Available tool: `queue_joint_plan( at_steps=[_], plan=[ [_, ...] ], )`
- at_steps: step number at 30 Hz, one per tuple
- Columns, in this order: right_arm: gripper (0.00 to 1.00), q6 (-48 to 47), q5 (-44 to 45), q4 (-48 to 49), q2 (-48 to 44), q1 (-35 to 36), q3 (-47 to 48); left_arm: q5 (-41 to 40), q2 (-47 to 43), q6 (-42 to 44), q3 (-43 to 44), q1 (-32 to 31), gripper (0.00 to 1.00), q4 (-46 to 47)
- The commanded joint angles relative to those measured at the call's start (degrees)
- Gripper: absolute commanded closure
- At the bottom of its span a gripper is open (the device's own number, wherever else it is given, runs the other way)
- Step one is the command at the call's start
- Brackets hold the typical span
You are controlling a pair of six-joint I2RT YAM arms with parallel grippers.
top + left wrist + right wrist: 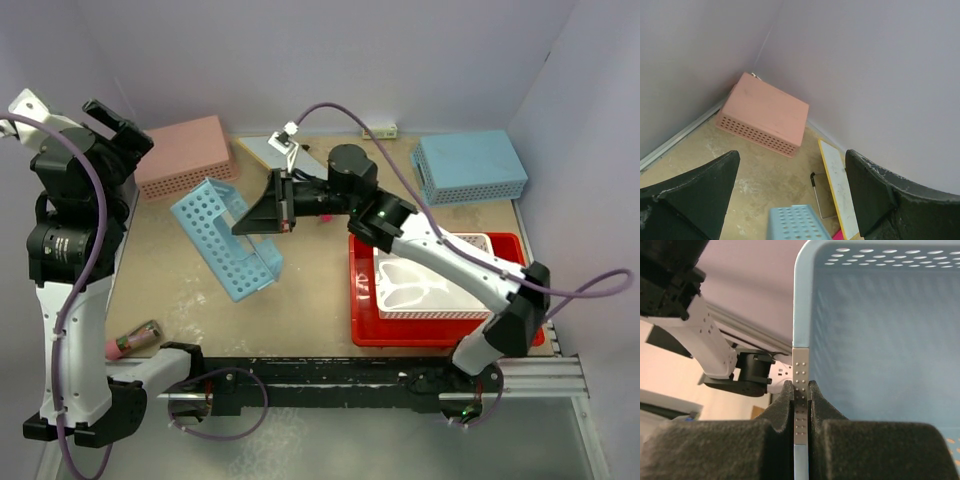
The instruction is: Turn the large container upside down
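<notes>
The flip is under way; the red tray (362, 310) sits open side up behind my right gripper (800, 390), under that arm's forearm, with a white divided tray (425, 285) in it. That gripper is pinched tight on the rim of a tilted light-blue perforated basket (225, 240). My left gripper (792, 170) gapes wide and empty; the rest of the flip is left to do.

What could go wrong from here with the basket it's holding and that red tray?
The right end effector pinches only the thin rim of the tilted light-blue basket, so it may slip or swing. The red tray holds a white divided insert; flipping it would likely dump that.
</notes>
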Motion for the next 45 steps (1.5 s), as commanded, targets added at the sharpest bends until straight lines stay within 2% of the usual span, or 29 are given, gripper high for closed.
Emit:
queue_joint_plan(
  at_steps=[1,5,7,10,13,17,26,27,29,32,35,37,40,45],
  plan=[
    [1.0,12.48,-7.77,20.44,4.48,0.03,-0.14,-1.0,-0.18,-0.92,2.81,0.09,0.16,0.99],
    [1.0,23.25,-11.57,34.08,8.65,-0.08,-3.7,-0.45,-0.26,-0.35,2.96,0.09,0.16,1.56],
    [1.0,31.17,-12.52,44.65,10.5,-0.72,-6.7,-0.66,0.12,-0.12,3.38,0.09,0.16,1.15],
    [1.0,42.56,-12.4,60.75,13.53,-2.46,-10.74,-0.18,0.24,-0.15,2.87,0.09,0.16,1.22],
    [1.0,50.4,-10.84,69.68,15.76,-4.43,-15.66,0.36,0.16,-0.09,1.87,0.09,0.16,1.66],
    [1.0,51.49,-9.09,70.88,14.9,-7.1,-23.07,0.39,0.36,0.53,1.33,0.09,0.16,1.48],
    [1.0,46.82,-8.1,65.87,8.85,-15.68,-42.9,2.12,1.11,1.46,-0.74,0.09,0.16,1.67],
    [1.0,46.04,-8.18,65.1,8.23,-16.21,-44.42,2.53,1.19,1.51,-1.03,0.09,0.16,1.75],
    [0.91,43.41,-8.06,62.14,6.78,-16.92,-46.99,3.24,1.37,1.59,-1.4,0.09,0.16,1.91],
    [0.66,38.44,-7.36,55.35,3.96,-17.41,-49.6,3.98,1.54,1.85,-1.89,0.09,0.16,1.93],
    [0.46,30.75,-5.86,41.65,0.52,-17.46,-49.41,5.15,1.62,2.29,-2.92,0.1,0.16,2.2],
    [0.37,23.43,-3.91,29.36,-1.82,-17.46,-47.63,6.42,1.86,2.82,-4.15,0.06,0.16,2.44],
    [0.28,12.35,0.66,11.68,-4.95,-17.47,-42.89,10.45,3.08,5.61,-7.13,0.09,0.16,2.92],
    [0.19,-1.45,8.77,-9.72,-6.04,-17.46,-33.28,21.1,5.16,10.24,-13.9,0.09,0.16,2.8]
  ],
)
